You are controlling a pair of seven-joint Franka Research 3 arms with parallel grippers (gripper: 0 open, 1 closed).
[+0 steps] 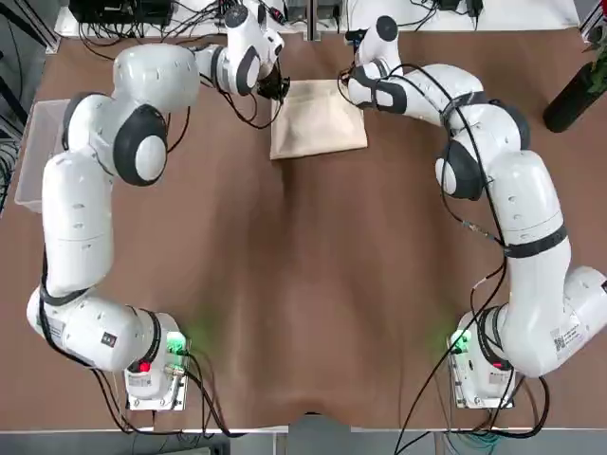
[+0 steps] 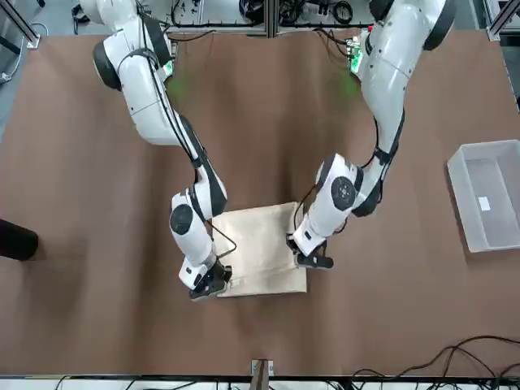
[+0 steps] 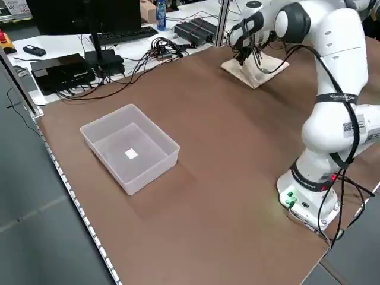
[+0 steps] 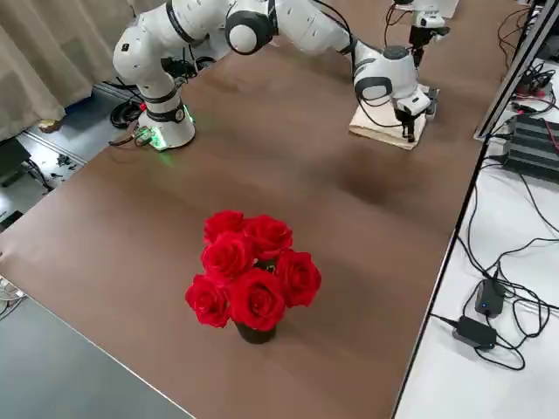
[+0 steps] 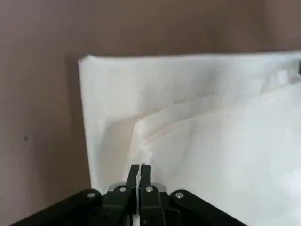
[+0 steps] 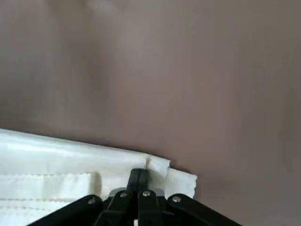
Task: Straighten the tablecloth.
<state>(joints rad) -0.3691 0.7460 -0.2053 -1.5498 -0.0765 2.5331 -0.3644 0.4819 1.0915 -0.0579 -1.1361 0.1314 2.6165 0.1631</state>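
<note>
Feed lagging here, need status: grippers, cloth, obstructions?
Left gripper and right gripper both pinch the folded cream fabric tablecloth at its far corners. Cloth not yet spread. Nothing in the way.

Cream tablecloth [image 1: 318, 118], folded small, upper layer lifted at table's far edge

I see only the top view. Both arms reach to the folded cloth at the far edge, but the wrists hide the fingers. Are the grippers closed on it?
Observer: Yes. The left gripper is shut on an upper fold of the tablecloth.
Operator: And the right one?
Observer: The right gripper is shut on the cloth's corner edge.
Operator: Is the cloth lifted?
Observer: In the front view it is folded small and its upper layer is lifted off the table.
</note>
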